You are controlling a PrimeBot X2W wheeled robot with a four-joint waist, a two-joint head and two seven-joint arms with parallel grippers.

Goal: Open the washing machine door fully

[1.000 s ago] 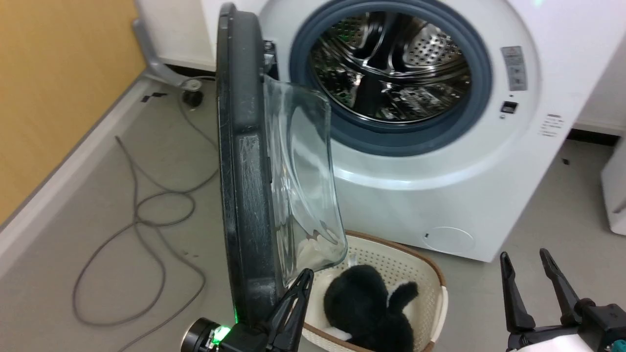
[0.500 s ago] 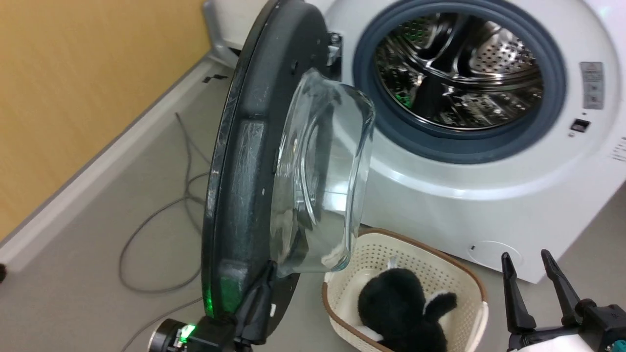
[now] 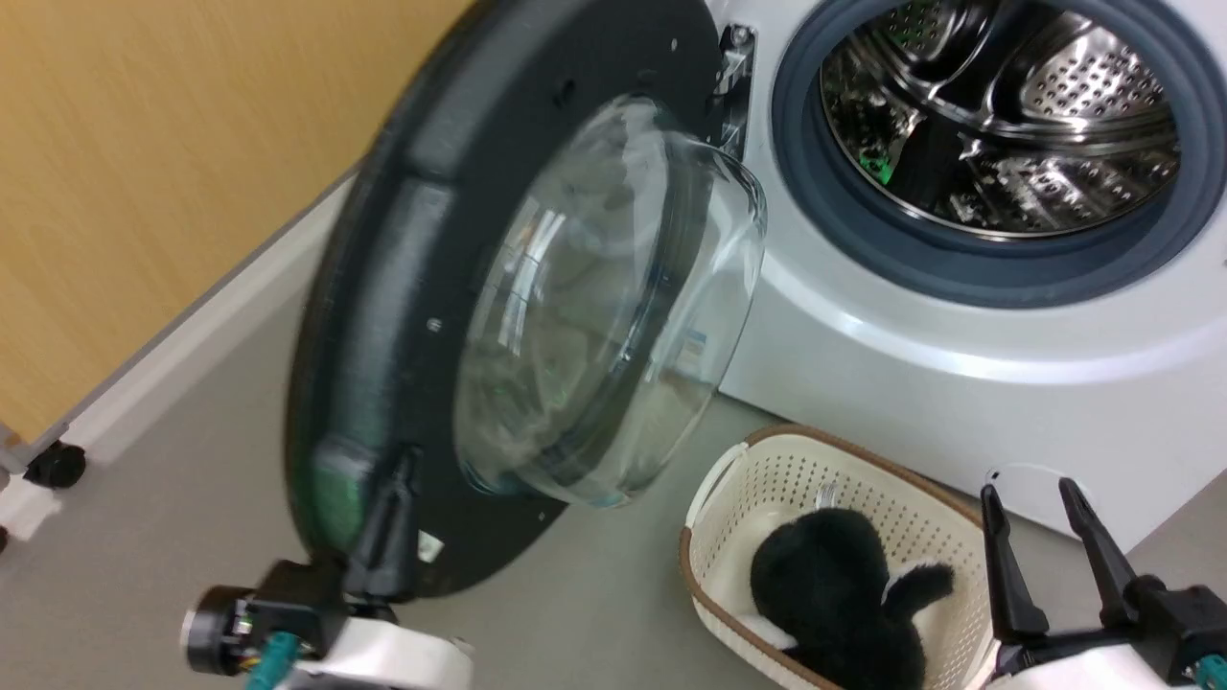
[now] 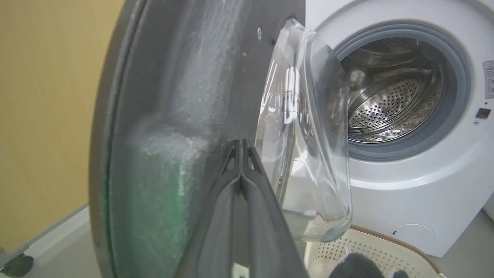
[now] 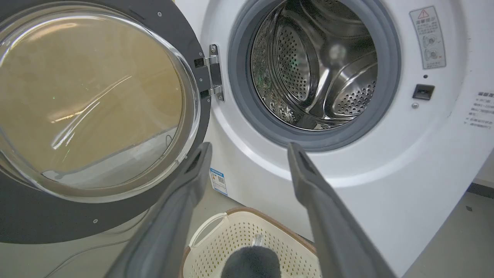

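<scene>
White washing machine [image 3: 959,383] stands on the grey floor [image 3: 144,537], beside a yellow-brown wall [image 3: 144,144]. The washing machine door [image 3: 383,287] stands open at the left of the drum opening, carried on a metal hinge [image 5: 214,71]. Its inner face and bulging glass bowl [image 3: 594,316] are turned toward the head camera. The steel drum [image 3: 1007,125] is exposed inside the grey rubber ring [image 3: 959,273].

A cream perforated basket [image 3: 796,470] with a brown rim sits on the floor just in front of the washer, below the glass bowl. It holds a black furry item [image 3: 824,575].

Left gripper [image 3: 393,498]: jaws closed together with no gap, tips lying against the door's black inner face near its lower edge.

Right gripper [image 3: 1026,491]: jaws spread apart and empty, above the basket's right end.
</scene>
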